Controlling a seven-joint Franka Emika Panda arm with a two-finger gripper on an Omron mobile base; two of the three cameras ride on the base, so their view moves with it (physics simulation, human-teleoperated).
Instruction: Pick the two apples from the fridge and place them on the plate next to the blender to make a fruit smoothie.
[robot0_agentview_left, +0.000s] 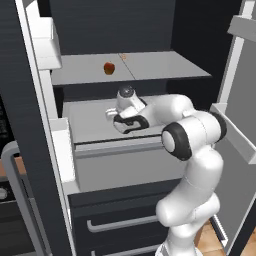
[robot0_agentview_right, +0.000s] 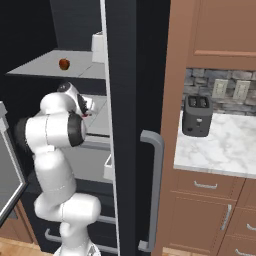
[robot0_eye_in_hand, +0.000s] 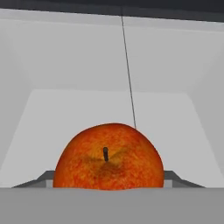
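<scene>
Inside the fridge (robot0_agentview_left: 165, 65), a dull red-brown apple (robot0_agentview_left: 109, 68) (robot0_agentview_right: 64, 64) sits on the upper shelf. One shelf lower, my gripper (robot0_agentview_left: 112, 116) (robot0_agentview_right: 89, 108) reaches in over the pale grey shelf. In the hand view a bright red-orange apple (robot0_eye_in_hand: 109, 159) with a dark stem sits between the fingertips (robot0_eye_in_hand: 46, 178), which press against both its sides near the bottom, so my gripper (robot0_eye_in_hand: 109, 181) is shut on it. The plate and the blender are out of view.
A grey drawer (robot0_agentview_left: 125, 165) lies below the shelf under my hand. White door bins (robot0_agentview_left: 62, 150) line the left fridge door, and the dark right door (robot0_agentview_right: 130, 125) with a grey handle stands beside the arm. A black toaster (robot0_agentview_right: 196, 116) stands on the marble counter (robot0_agentview_right: 225, 145).
</scene>
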